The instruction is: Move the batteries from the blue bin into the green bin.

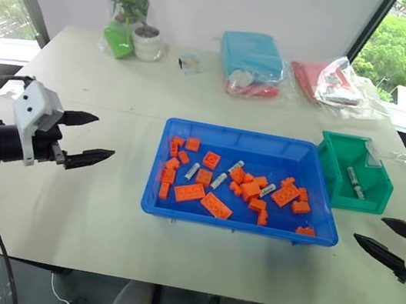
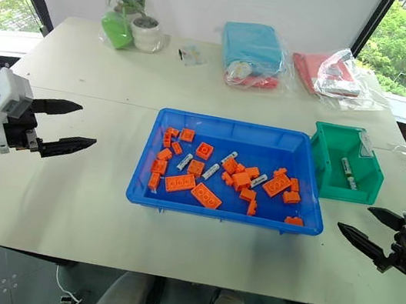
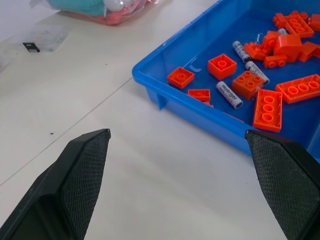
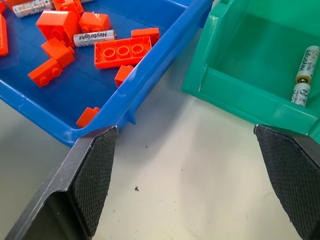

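Left gripper: held above the table's left side, well apart from the blue bin; jaws apart, nothing between them. The bin's far-left corner lies ahead of the fingertips.
Right gripper: held off the table's near-right corner; jaws wide apart, empty. The gap between the blue bin and the green bin lies straight ahead of it.
Batteries in blue bin: four silver-grey cylinders with dark ends and printed labels, lying flat among the bricks in the bin's middle, all well clear of both grippers.
Batteries in green bin: two, lying end to end on the bin floor.
Blue bin: shallow rectangular glossy plastic tray with a raised rim, at the table's centre, long side parallel to the near edge.
Green bin: small, deep, teal plastic with a lowered front lip, just beside the blue bin's far-right corner; a narrow strip of bare table separates them.
Orange bricks: studded plastic blocks of mixed sizes, scattered over the blue bin floor, some touching the batteries.
Table: pale, smooth, matt top. Open room lies left of the blue bin and along the near edge.
Far edge: potted plant in clear wrap, light green bagged lump, light blue bagged bundle, red bagged item.
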